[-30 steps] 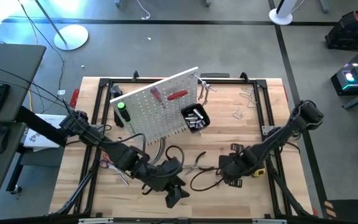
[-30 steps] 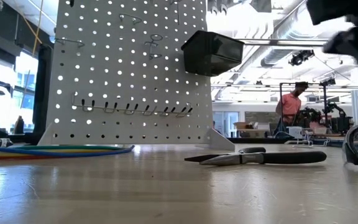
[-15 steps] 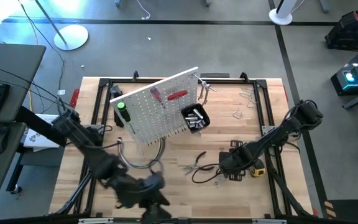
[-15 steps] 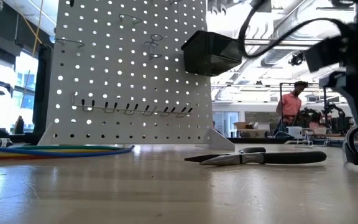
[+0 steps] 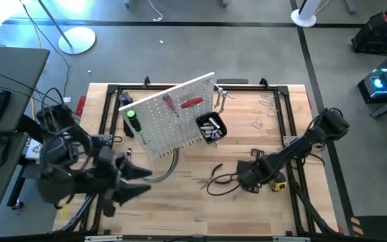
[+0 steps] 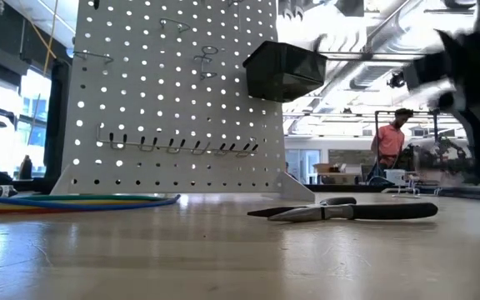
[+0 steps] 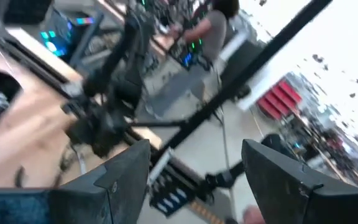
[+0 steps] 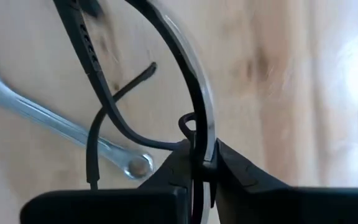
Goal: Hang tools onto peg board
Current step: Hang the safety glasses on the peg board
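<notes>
The right gripper (image 5: 246, 183) is low over the wooden table (image 5: 180, 202), fingers pressed together on a thin dark curved handle (image 8: 188, 81), beside a silver wrench (image 8: 55, 121). The left gripper (image 5: 136, 181) has swung away to the table's left edge, fingers apart and empty, so the front is now free. The white peg board (image 5: 170, 117) with holes stands at the back; black-handled pliers (image 6: 348, 211) lie flat nearby.

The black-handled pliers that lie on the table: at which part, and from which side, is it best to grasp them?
Probably across the black handles, just behind the joint, coming straight down from above. The pliers lie flat on the table, so only their top is free, and the handles are thicker than the pointed nose.
</notes>
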Robot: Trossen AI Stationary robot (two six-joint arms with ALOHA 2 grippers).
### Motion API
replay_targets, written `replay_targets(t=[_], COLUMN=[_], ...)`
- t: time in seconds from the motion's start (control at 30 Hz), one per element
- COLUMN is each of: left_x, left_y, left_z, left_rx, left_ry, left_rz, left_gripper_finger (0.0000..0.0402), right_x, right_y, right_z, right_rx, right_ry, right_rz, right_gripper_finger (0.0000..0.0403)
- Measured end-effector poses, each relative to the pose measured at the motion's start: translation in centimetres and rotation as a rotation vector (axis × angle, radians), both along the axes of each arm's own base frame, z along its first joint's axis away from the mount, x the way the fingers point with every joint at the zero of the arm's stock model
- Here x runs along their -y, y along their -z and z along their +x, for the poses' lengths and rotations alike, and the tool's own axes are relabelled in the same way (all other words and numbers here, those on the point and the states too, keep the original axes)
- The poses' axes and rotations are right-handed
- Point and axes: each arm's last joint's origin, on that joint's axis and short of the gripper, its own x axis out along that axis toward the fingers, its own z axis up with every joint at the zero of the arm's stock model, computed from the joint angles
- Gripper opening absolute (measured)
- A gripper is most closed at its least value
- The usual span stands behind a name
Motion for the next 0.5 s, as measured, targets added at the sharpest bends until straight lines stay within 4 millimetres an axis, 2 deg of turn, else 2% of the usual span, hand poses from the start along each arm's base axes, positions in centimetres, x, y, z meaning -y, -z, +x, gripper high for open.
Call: replay_targets(t=[0.23,0.5], left_x=[-0.3,0.5], left_y=[-0.3,0.9], left_z=[-0.9,-0.3], left_rx=[0.002,-0.043], left_ry=[-0.029,-0.05], left_rz=[0.102,0.164], left_gripper_finger=[0.0248,0.0248], right_x=[-1.9,-2.7], right_y=[-7.2,-15.0], right_z=[3.1,6.8], right_rx=[0.247,0.75], right_ry=[-0.005,0.196], right_rz=[-0.051,-0.042], right_gripper_finger=[0.0025,0.0025])
